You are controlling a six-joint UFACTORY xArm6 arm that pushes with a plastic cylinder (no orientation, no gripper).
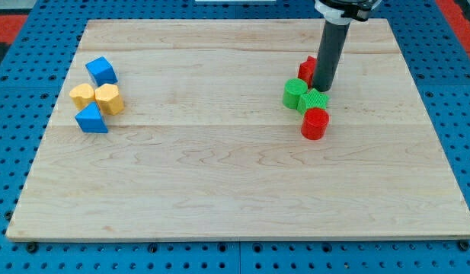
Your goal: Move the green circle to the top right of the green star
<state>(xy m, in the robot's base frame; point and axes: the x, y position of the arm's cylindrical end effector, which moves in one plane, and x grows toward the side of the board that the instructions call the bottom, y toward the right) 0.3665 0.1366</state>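
Standing upright near the view's top right, my dark rod comes down onto the wooden table [235, 190], and my tip [321, 90] sits at the upper edge of a tight cluster of four blocks. As an end effector it is only a plain rod: it has no jaws to open or close and has hold of nothing.

Just below my tip lies the green star [314, 100], touching or almost touching it. The green circle [294, 93] sits immediately to the view's left of the star, pressed against it, and just left of my tip. So the circle is on the star's left side, roughly level with it or slightly higher.

A red block [306, 70] stands behind the rod, toward the view's top; part of it is hidden by the rod, so its shape cannot be made out. A red cylinder [314, 123] stands just below the green star, touching it.

Well apart, on the view's left side of the table, sits a second group. A blue cube [102, 71] is at its top. Beneath it lie two yellow blocks side by side, a yellow heart-shaped block [82, 95] on the left and a yellow hexagonal block [109, 99] on the right. A blue triangle [91, 119] sits at the bottom of the group.
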